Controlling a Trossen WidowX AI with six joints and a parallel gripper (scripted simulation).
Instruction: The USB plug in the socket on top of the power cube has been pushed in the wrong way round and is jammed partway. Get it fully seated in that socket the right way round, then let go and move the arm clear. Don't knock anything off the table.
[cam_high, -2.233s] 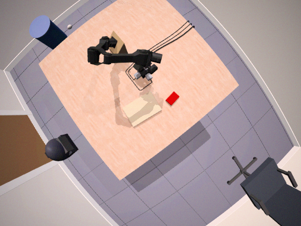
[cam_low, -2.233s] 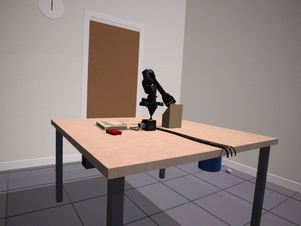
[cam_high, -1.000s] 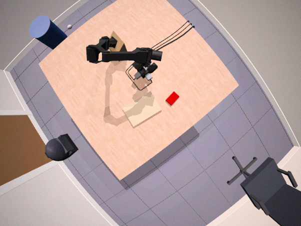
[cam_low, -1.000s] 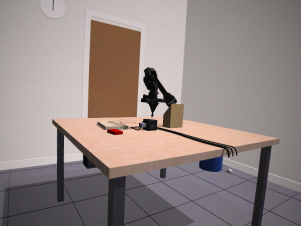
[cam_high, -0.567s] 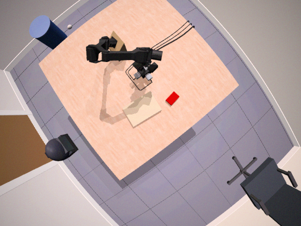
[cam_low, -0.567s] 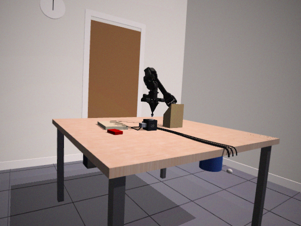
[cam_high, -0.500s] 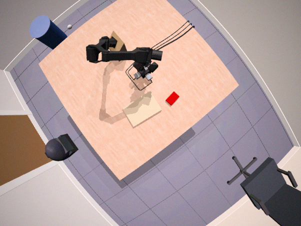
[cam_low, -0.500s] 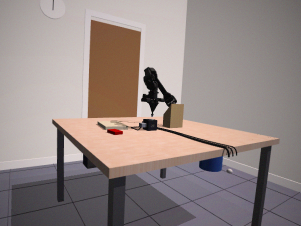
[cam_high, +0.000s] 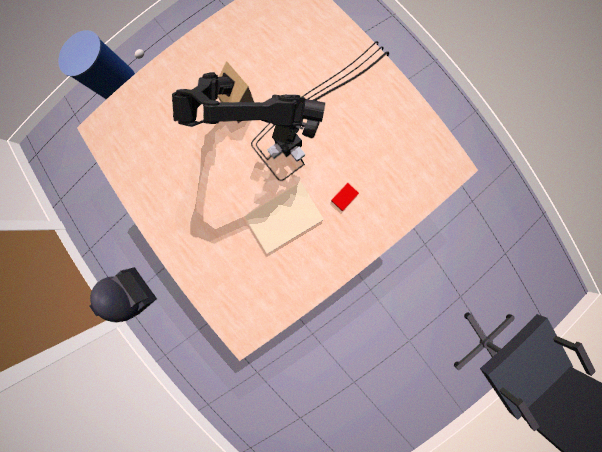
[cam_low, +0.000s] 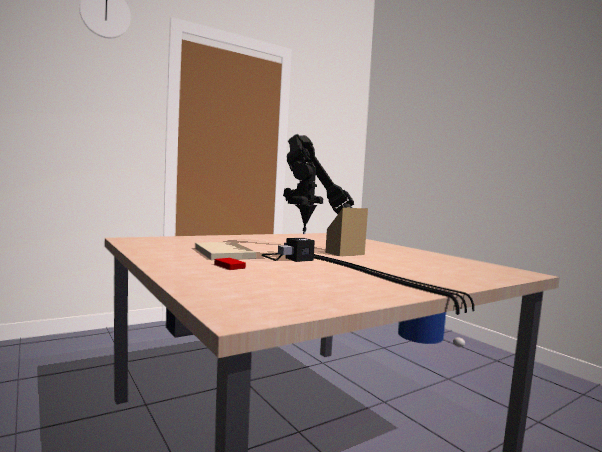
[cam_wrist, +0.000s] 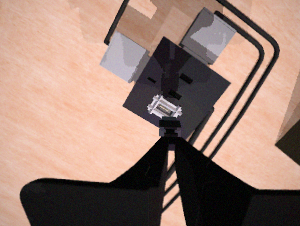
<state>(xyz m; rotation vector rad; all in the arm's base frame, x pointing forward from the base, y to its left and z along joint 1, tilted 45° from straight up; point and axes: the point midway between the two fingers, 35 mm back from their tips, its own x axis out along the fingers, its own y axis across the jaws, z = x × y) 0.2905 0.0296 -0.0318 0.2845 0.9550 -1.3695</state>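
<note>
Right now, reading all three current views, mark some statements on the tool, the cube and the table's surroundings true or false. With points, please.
1. The tool (cam_high: 286, 139) (cam_low: 304, 230) (cam_wrist: 170, 143) is shut on the USB plug (cam_wrist: 170, 123). True.
2. The red block (cam_high: 345, 196) (cam_low: 229, 263) lies on top of the cream slab (cam_high: 285, 222) (cam_low: 227, 251). False: it lies on the table beside it.
3. Two light grey blocks (cam_high: 274, 150) (cam_wrist: 209, 36) sit against adjacent sides of the power cube (cam_high: 289, 148) (cam_low: 302, 251) (cam_wrist: 200, 82). True.
4. The blue bin (cam_high: 80, 54) (cam_low: 423, 327) stands on the table (cam_high: 240, 300) (cam_low: 300, 300). False: it is on the floor.
5. Black cables (cam_high: 345, 76) (cam_low: 390, 276) reach the table's edge. True.
6. The tool has let go and moved clear. False: it is closed, just above the cube.
</note>
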